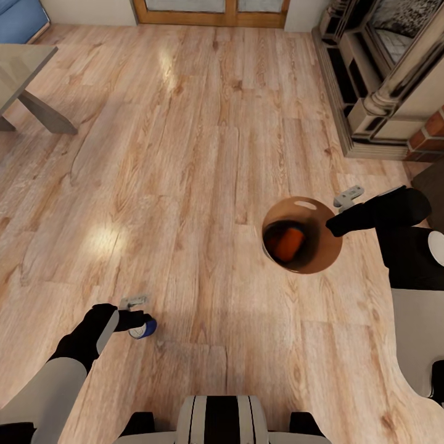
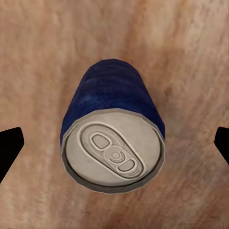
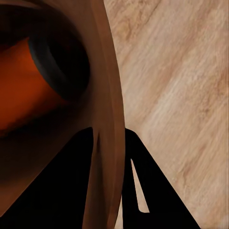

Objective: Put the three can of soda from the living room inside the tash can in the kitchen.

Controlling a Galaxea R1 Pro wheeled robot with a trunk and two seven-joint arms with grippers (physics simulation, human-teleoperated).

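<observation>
The wooden floor (image 1: 203, 154) takes up most of the head view, pale planks with glare spots. Taking the bin as landmark: the fireplace (image 1: 394, 80) with its brick edge stands well beyond it on the right, the wood-framed glass doors (image 1: 213, 11) lie far beyond it, and the glass worktop (image 1: 24, 68) and a corner of the blue sofa (image 1: 21, 18) sit far off to its left.

The bin (image 1: 320, 243) is round and tapered, coppery-brown inside, with one slot cut-out showing near its rim. It hangs above the floor, tilted so its mouth faces the camera. The right tool (image 1: 338, 221) is closed on the bin's wall; in the right wrist view one dark finger (image 3: 71, 191) lies inside the wall (image 3: 107, 143) and the other outside.

One orange can (image 1: 288, 243) lies inside the bin on its side; the right wrist view shows its orange body (image 3: 24, 95) and dark end.

One dark blue can (image 1: 143, 327), silver-topped with a pull tab, is well to the left of the bin and nearer the robot. The left tool (image 1: 139, 317) is open around it; the left wrist view shows the can (image 2: 114, 138) between the dark fingertips (image 2: 9, 148).

Two cans can be counted in all.
</observation>
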